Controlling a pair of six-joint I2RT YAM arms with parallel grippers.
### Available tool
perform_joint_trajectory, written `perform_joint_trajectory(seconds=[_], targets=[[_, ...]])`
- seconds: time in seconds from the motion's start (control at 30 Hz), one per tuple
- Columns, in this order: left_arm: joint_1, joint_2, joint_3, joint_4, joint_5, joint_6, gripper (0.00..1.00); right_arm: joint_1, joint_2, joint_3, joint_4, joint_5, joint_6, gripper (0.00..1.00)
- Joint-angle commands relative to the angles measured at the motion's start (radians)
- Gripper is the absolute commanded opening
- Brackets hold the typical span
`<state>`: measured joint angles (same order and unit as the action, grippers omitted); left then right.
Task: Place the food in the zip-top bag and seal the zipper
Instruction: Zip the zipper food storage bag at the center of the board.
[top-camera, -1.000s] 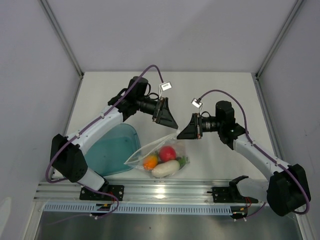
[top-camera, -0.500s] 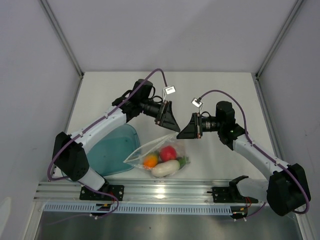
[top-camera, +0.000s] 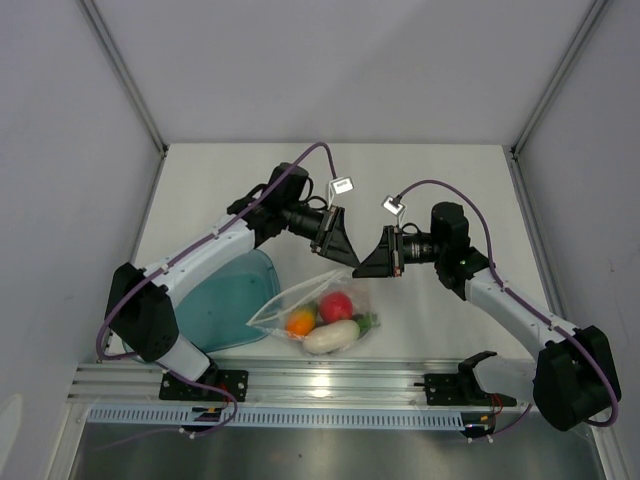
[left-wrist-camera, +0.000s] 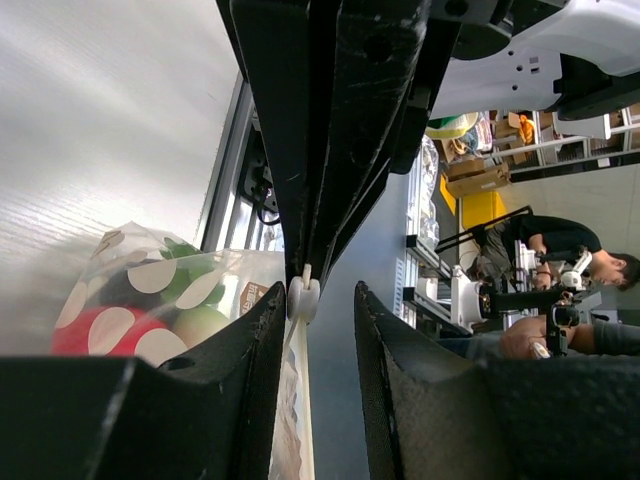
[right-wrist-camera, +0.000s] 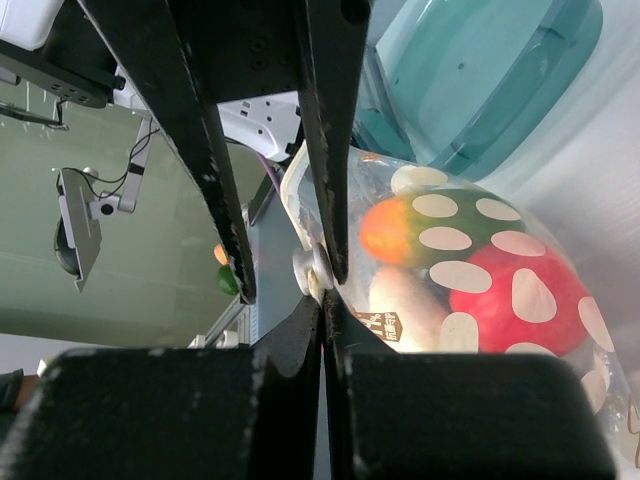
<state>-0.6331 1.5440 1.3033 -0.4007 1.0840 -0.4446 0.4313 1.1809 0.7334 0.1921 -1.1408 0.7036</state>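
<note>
The zip-top bag (top-camera: 285, 306) lies on the tabletop (top-camera: 420, 180) near the front edge, between the two arm bases. Its left end rests against the teal tray (top-camera: 225, 300). The food is inside it: a red round fruit (top-camera: 336, 305), a white oblong piece (top-camera: 331, 337), an orange piece (top-camera: 301, 322) and a green bit (top-camera: 364, 322) show through the clear plastic.

Both grippers meet at the bag's raised upper corner. The right gripper (right-wrist-camera: 322, 305) is closed, its fingers pressed together on the zipper (left-wrist-camera: 298, 390) right at a small white slider (left-wrist-camera: 302, 297). The left gripper (left-wrist-camera: 318, 300) faces it from the other side. Its jaws stand partly apart and straddle the same edge strip. The strip runs down the gap, close against one finger, with clear space to the other, so nothing is clamped there. From the right wrist camera the left gripper's fingers (right-wrist-camera: 210, 150) stand on either side of the bag's mouth edge, just above the slider.
</note>
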Motion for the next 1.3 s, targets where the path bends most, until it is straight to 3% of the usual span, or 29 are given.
perform_joint_trajectory(seconds=[0.0, 0.2, 0.3, 0.37, 0.4, 0.67, 1.27], targets=[[-0.014, -0.010, -0.018, 0.026, 0.019, 0.014, 0.36, 0.006, -0.003, 0.003, 0.024, 0.003, 0.005, 0.00], [-0.017, -0.016, -0.033, 0.026, 0.016, 0.018, 0.30, 0.011, -0.006, 0.000, 0.024, 0.012, 0.008, 0.00], [-0.016, -0.025, -0.041, 0.023, 0.010, 0.021, 0.19, 0.012, -0.009, 0.000, 0.023, 0.021, 0.011, 0.00], [-0.014, -0.028, -0.047, 0.019, 0.001, 0.020, 0.01, 0.015, -0.010, 0.003, 0.011, 0.029, 0.005, 0.00], [-0.014, -0.028, -0.048, 0.011, -0.010, 0.017, 0.00, 0.018, -0.012, 0.004, 0.000, 0.044, -0.013, 0.00], [-0.014, -0.033, -0.050, 0.005, -0.015, 0.007, 0.01, 0.030, -0.061, -0.011, -0.051, 0.157, -0.069, 0.00], [-0.014, -0.081, -0.075, -0.096, -0.013, 0.064, 0.01, 0.003, -0.112, -0.127, 0.070, 0.309, 0.048, 0.00]])
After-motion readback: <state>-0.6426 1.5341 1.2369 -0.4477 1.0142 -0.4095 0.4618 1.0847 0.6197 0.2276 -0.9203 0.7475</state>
